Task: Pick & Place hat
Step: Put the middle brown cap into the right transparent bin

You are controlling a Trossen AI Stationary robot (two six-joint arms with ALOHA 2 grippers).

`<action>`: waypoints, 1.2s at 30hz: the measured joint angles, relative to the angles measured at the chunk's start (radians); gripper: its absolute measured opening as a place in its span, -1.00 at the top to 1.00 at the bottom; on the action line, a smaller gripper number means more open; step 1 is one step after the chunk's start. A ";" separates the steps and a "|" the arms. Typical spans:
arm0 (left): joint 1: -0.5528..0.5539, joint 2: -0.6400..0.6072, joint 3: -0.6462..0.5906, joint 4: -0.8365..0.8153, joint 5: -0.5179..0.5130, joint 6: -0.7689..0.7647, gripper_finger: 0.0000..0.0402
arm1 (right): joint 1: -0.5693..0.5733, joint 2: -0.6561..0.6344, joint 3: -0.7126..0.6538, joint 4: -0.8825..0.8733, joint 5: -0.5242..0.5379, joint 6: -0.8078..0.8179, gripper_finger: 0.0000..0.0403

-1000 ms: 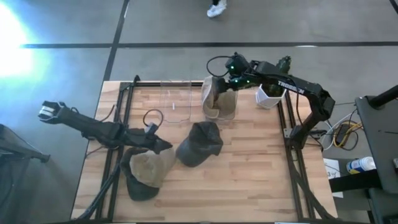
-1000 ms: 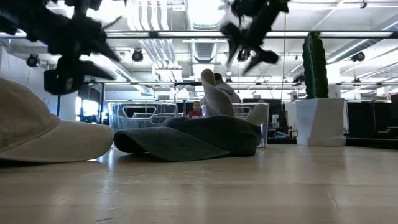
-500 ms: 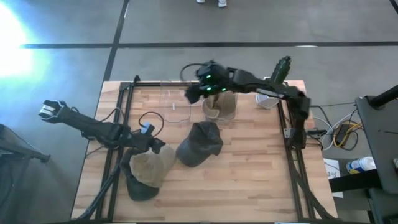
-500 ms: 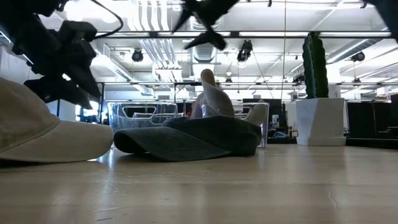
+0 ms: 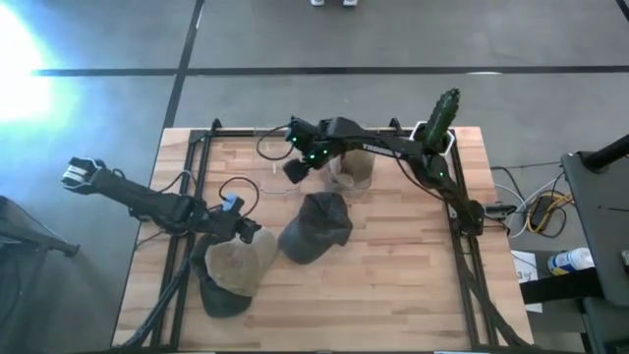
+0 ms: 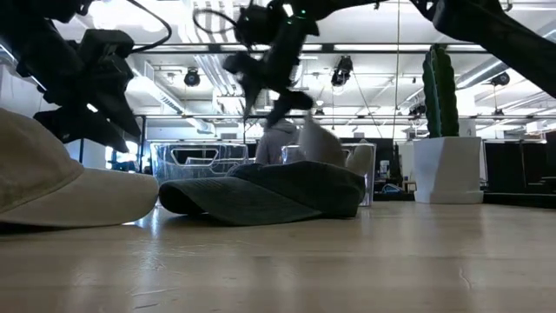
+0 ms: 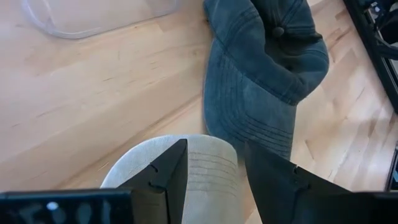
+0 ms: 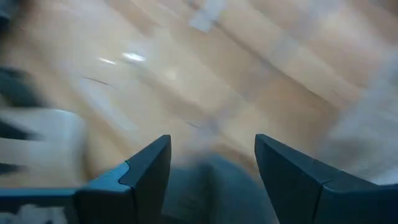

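A beige cap (image 5: 234, 272) lies on the table's near left, and a dark grey cap (image 5: 316, 227) rests crown up beside it at mid-table. A second beige cap (image 5: 352, 169) sits by the far edge. My left gripper (image 5: 246, 232) is open just above the near beige cap's brim (image 7: 202, 167); I see no touch. The dark grey cap (image 7: 261, 81) lies ahead of it. My right gripper (image 5: 293, 169) is open and empty, high over a clear tray (image 5: 275, 167). Its wrist view shows blurred wood and a blurred dark grey shape between the fingers (image 8: 143, 171).
A white pot with a cactus (image 5: 437, 126) stands at the far right corner. Black frame rails (image 5: 187, 211) run along the table's left and right sides. Bare wood lies on the near right (image 5: 393, 285). In the low view, the near beige cap (image 6: 52, 187) fills the left foreground.
My right arm has swung fast from over the far beige cap toward the table's left, and now hangs over the clear tray. That cap has slumped lower. My left gripper came down a little toward the near beige cap, then kept still.
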 joint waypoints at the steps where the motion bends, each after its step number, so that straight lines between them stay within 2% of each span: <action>1: -0.002 0.000 0.000 0.000 -0.004 0.003 0.25 | -0.007 0.000 0.000 -0.054 0.028 -0.008 -0.12; 3: -0.005 0.000 0.000 0.000 -0.016 0.005 0.25 | -0.016 -0.014 -0.001 -0.134 0.086 -0.021 -0.12; 11: -0.004 0.000 0.000 0.002 -0.051 0.033 0.25 | -0.037 -0.102 -0.016 -0.250 0.317 -0.057 -0.12; 19: -0.005 0.000 0.000 0.003 -0.048 0.030 0.25 | -0.068 -0.100 -0.109 -0.297 0.337 -0.121 -0.12; 25: -0.004 0.000 0.000 0.031 -0.041 0.029 0.25 | -0.069 -0.100 -0.146 -0.400 0.469 -0.199 -0.12; 31: -0.005 0.000 0.000 0.173 -0.025 0.060 0.25 | -0.084 -0.113 -0.231 -0.399 0.470 -0.213 -0.12; 36: -0.006 0.018 0.000 0.302 0.082 0.127 0.25 | -0.087 -0.112 -0.325 -0.359 0.434 -0.193 -0.12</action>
